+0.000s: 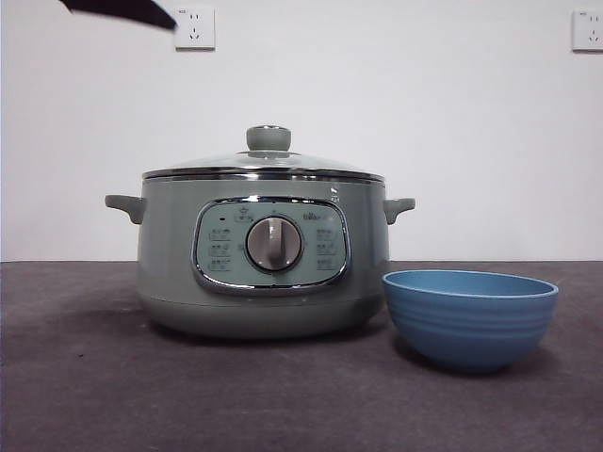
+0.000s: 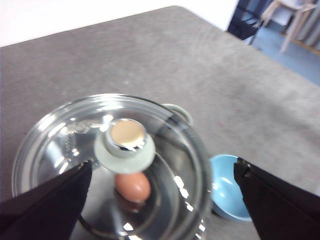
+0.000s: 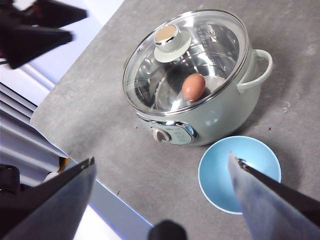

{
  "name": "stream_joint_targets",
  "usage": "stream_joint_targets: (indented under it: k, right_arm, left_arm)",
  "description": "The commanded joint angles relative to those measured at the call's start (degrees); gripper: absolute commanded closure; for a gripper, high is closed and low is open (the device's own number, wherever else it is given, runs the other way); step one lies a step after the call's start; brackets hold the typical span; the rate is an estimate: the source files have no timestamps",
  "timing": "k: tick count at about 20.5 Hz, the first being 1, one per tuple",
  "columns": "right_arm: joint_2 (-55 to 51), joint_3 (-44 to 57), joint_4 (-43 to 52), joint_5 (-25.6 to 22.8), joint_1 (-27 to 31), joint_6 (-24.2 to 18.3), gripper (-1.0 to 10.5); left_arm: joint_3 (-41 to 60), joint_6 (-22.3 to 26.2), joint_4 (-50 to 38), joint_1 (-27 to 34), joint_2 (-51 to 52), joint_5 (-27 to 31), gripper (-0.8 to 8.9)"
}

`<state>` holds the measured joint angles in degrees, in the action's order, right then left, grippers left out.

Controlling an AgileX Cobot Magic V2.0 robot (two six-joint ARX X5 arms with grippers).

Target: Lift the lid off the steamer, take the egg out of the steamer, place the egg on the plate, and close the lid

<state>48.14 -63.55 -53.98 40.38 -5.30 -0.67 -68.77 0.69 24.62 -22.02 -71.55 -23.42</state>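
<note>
Grey and matte, the desk (image 1: 85, 377) runs back to a plain white wall carrying two white sockets (image 1: 194, 27). On it stands the large round sage-green steamer (image 1: 170, 273) with its chrome-framed panel and grey dial, closed by the round clear glass lid (image 1: 212, 162) with a chrome rim and green knob. Just beside the steamer, on its panel side, sits the blue round ridged plate (image 1: 469, 325), close to the pot but apart from it.

From the front the pot's wall hides its contents. Both wrist cameras look down through the glass and show a brown egg (image 3: 193, 86) lying inside the steamer under the lid.

Above the steamer, the left gripper (image 2: 162, 175) hangs with its jaws spread wide still clear of the knob, holding nothing. Off to the plate side, the right gripper (image 3: 162, 167) also has its jaws wide apart and empty. Only a black tip (image 1: 122, 9) shows in the front view's upper corner.

Beyond the desk's edge, the left wrist camera catches blue floor and pale wooden chair legs (image 2: 292, 20).
</note>
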Motion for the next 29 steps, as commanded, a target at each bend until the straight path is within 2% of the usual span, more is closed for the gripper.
stream_joint_targets:
  k: [1, 15, 26, 29]
  right_arm:
    - [-0.1, -0.2, 0.3, 0.0, -0.1, 0.2, 5.0]
    - [-0.1, -0.2, 0.3, 0.0, -0.1, 0.2, 5.0]
    - [-0.1, -0.2, 0.3, 0.0, -0.1, -0.3, 5.0]
    - [-0.1, -0.2, 0.3, 0.0, -0.1, -0.3, 5.0]
  left_arm:
    - [0.0, 0.9, -3.5, -1.2, -3.4, 1.8, 3.37]
    - [0.0, 1.1, -20.4, -5.7, -17.4, 11.6, 3.38]
    - [0.0, 0.8, -22.1, -5.9, -22.4, 13.5, 3.38]
    - [0.0, 0.8, -22.9, -5.9, -22.4, 13.6, 3.83]
